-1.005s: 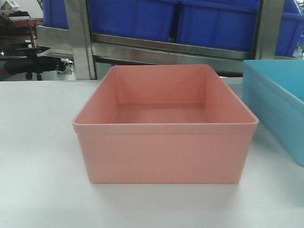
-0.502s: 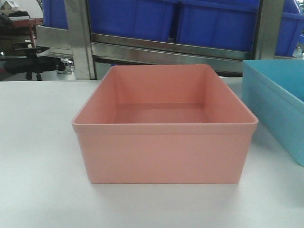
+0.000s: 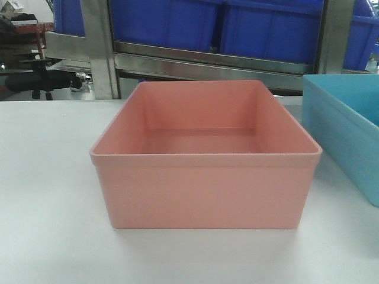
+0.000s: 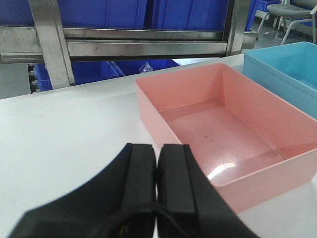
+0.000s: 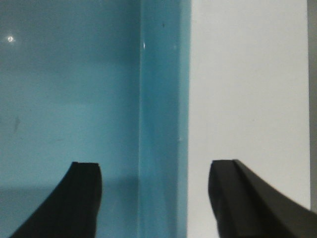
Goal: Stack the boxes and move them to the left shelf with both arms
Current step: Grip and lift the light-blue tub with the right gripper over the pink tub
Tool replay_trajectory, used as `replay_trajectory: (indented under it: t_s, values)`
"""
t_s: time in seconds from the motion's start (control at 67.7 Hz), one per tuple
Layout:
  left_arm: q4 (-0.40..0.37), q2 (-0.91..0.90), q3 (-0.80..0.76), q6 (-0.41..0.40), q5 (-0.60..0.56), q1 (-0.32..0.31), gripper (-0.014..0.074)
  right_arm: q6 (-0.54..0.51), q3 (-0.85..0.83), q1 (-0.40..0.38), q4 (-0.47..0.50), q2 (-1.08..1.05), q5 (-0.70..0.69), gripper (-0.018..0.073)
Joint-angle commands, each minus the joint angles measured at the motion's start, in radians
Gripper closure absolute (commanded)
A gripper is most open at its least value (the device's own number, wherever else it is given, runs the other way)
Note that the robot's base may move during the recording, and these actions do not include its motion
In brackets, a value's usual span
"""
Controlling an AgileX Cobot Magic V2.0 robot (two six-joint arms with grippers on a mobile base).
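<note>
A salmon pink box [image 3: 204, 160] stands empty on the white table, with a light blue box [image 3: 349, 130] to its right. In the left wrist view the pink box [image 4: 228, 134] and blue box [image 4: 287, 69] lie ahead and to the right. My left gripper [image 4: 158, 148] is shut with nothing in it, over the table just left of the pink box's near corner. My right gripper [image 5: 154, 171] is open and straddles the blue box's right wall [image 5: 163, 99], one finger over the inside, the other over the table. The left shelf is out of view.
Behind the table stands a steel rack [image 3: 213, 62] carrying big dark blue crates [image 3: 177, 23]. More blue crates [image 4: 99, 74] sit below the rack's rail. A black office chair [image 3: 38, 77] is at the far left, a grey chair [image 4: 292, 15] at the far right.
</note>
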Motion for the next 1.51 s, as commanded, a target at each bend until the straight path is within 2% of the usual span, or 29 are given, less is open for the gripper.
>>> replay_trajectory:
  t_s: [0.0,0.103,0.192,0.355,0.709,0.842,1.094,1.212,1.374,1.493]
  values:
    - [0.000,0.004,-0.027,-0.001,-0.090,-0.009,0.0605,-0.016,-0.037,-0.007,0.005,-0.054,-0.055,0.0211]
    - [0.000,0.004,-0.027,-0.001,-0.090,-0.009,0.0605,-0.016,-0.037,-0.007,0.005,-0.054,-0.051,0.0417]
    - [0.000,0.004,-0.027,-0.001,-0.090,-0.009,0.0605,-0.016,-0.037,-0.007,0.005,-0.054,-0.042,0.0532]
    - [0.000,0.004,-0.027,-0.001,-0.090,-0.009,0.0605,-0.015,-0.037,-0.007,0.023,-0.070,-0.023,0.0527]
    - [-0.004,0.004,-0.027,-0.001,-0.090,-0.009,0.0605,-0.012,-0.037,-0.007,0.195,-0.224,0.010,0.0527]
    - [-0.004,0.004,-0.027,-0.001,-0.090,-0.009,0.0605,-0.005,-0.037,-0.007,0.290,-0.316,0.029,0.0526]
    - [-0.006,0.004,-0.027,-0.001,-0.088,-0.009,0.0605,0.153,-0.037,-0.006,0.502,-0.497,0.090,0.0520]
    - [-0.006,0.006,-0.027,-0.001,-0.088,-0.009,0.0605,0.205,-0.037,-0.005,0.637,-0.568,0.139,0.0520]
    - [-0.006,0.006,-0.027,-0.001,-0.088,-0.009,0.0605,0.215,-0.037,0.043,0.757,-0.627,0.147,0.0520]
    - [-0.006,0.006,-0.027,-0.001,-0.088,-0.009,0.0605,0.267,-0.037,0.120,0.779,-0.636,0.145,0.0520]
